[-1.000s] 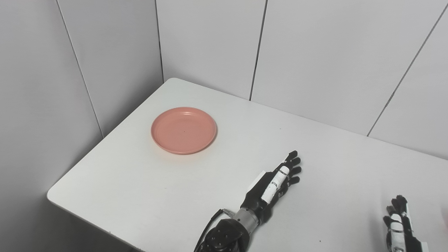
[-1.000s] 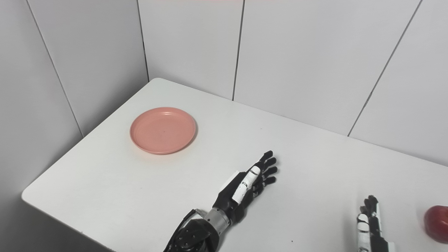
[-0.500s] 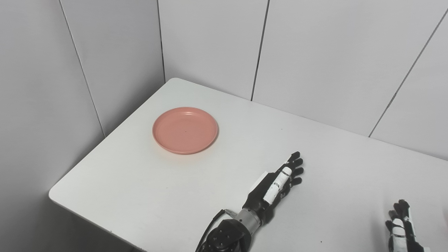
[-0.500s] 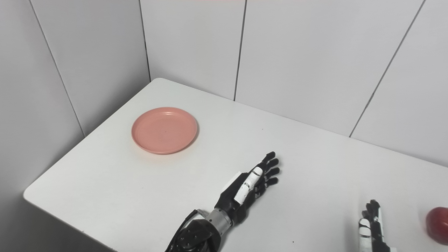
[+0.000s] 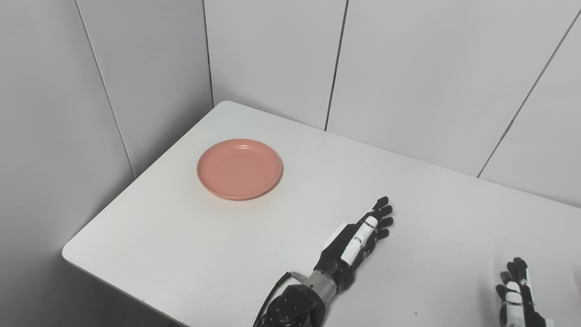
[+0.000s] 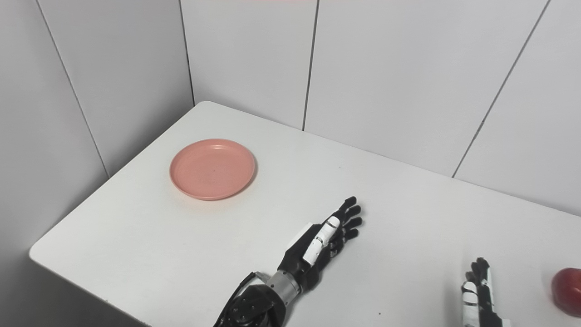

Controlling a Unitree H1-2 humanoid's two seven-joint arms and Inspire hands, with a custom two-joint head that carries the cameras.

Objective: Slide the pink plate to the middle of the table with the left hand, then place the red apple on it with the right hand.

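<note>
The white table [image 5: 190, 254] carries the pink plate [image 5: 239, 169] near its far left corner (nothing on it). The left hand [image 5: 354, 243] lies nearer, fingers extended, empty, well apart from it. The right hand [image 6: 479, 295] is likewise unclenched, near the red apple [image 6: 567, 290] at the right edge.

From my remote seat I see the table [image 5: 181, 254] with the plate [image 5: 239, 169] lying toward its far left corner, alone and well apart from everything else. My left hand [image 5: 358, 238] rests above the table near the middle of the near edge, fingers pointing away toward the back, to the right of the plate and nearer to me. My right hand [image 6: 479, 293] sits at the near edge farther right, and the apple [image 6: 567, 290] lies just to its right on the table.
</note>
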